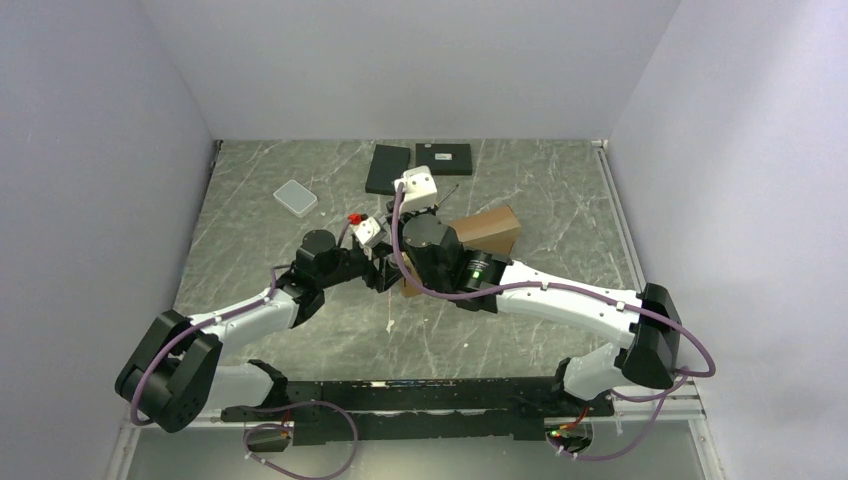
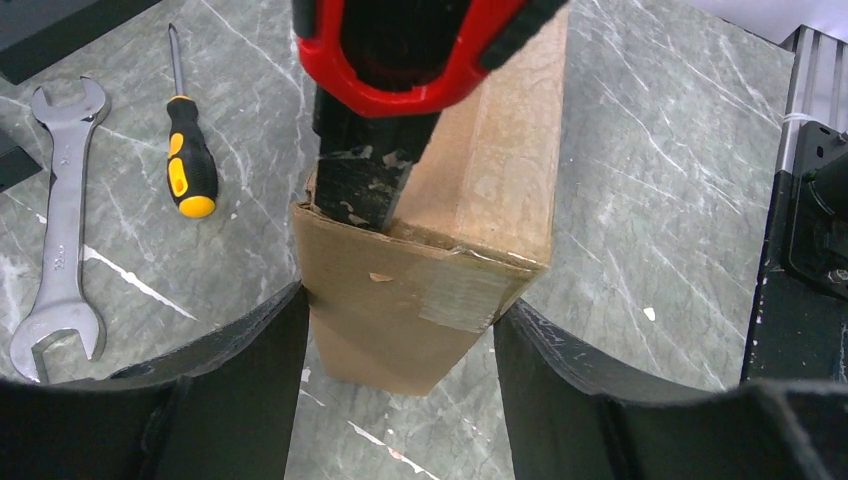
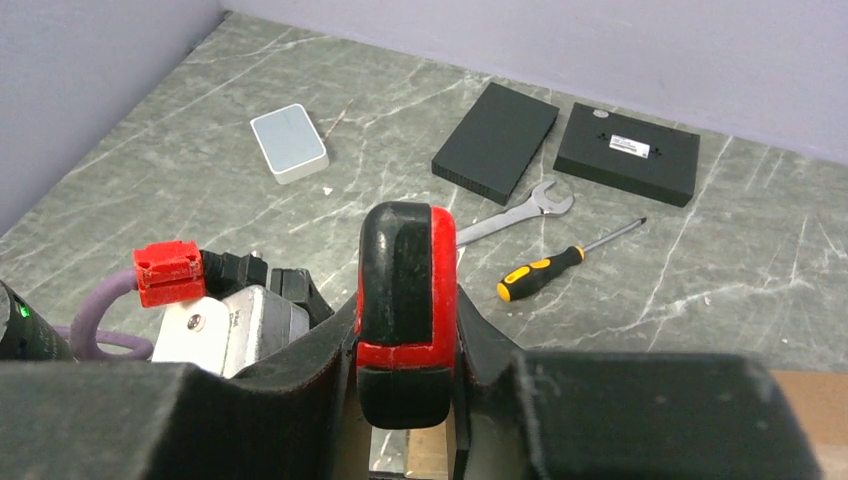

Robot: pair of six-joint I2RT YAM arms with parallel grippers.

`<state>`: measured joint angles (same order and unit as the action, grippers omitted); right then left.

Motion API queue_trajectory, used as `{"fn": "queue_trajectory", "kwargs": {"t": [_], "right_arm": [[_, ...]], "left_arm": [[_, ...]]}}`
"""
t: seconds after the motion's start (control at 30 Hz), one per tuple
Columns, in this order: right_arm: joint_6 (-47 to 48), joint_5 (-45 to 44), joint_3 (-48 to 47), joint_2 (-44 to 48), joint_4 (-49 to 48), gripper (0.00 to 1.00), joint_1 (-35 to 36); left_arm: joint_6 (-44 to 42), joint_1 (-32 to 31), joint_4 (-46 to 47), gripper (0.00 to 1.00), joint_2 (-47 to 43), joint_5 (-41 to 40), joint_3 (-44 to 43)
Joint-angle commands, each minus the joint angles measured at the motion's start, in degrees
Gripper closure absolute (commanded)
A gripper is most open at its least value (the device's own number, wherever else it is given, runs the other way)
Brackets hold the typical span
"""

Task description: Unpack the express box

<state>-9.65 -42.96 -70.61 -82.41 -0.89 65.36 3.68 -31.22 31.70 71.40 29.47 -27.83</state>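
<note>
Left gripper (image 2: pixel 400 305): its jaws clamp the near end of the express box (image 2: pixel 480 170), with 1 finger (image 2: pixel 250 360) against each side of the taped end face.
Right gripper (image 3: pixel 405 350): its jaws pinch a red-and-black tool (image 3: pixel 405 270), which stands upright between them.
Tool and box: in the left wrist view, the tool's black lower end touches the top edge of the box's near end, left of centre.
Box axis: the long axis runs straight away from the left gripper. In the top view it runs from near-left to far-right, and the far end points toward the right wall.
Box position: mid-surface (image 1: pixel 300 330), beneath the right wrist.
Hidden: the right arm covers the box's near half in the top view. The tool cuts off its far end in the left wrist view. I cannot tell whether the tool's tip has a blade or where the lid seam is.
Beside the box: a wrench (image 2: pixel 60 250) and a screwdriver (image 2: pixel 190 160) lie apart from it.
Far side: 2 black boxes (image 3: pixel 495 140) (image 3: pixel 628 152) and a white case (image 3: pixel 288 142).
</note>
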Motion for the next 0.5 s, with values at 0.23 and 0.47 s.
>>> {"fn": "queue_trajectory", "kwargs": {"t": [0.23, 0.47], "right_arm": [[-6.74, -5.97, -1.12, 1.06, 10.37, 1.0, 3.37], [-4.38, -10.51, 2.7, 3.21, 6.17, 1.0, 7.27]], "left_arm": [[1.19, -0.07, 3.85, 1.0, -2.22, -3.22, 0.43], [1.5, -0.06, 4.15, 1.0, -2.06, -3.37, 0.48]]}}
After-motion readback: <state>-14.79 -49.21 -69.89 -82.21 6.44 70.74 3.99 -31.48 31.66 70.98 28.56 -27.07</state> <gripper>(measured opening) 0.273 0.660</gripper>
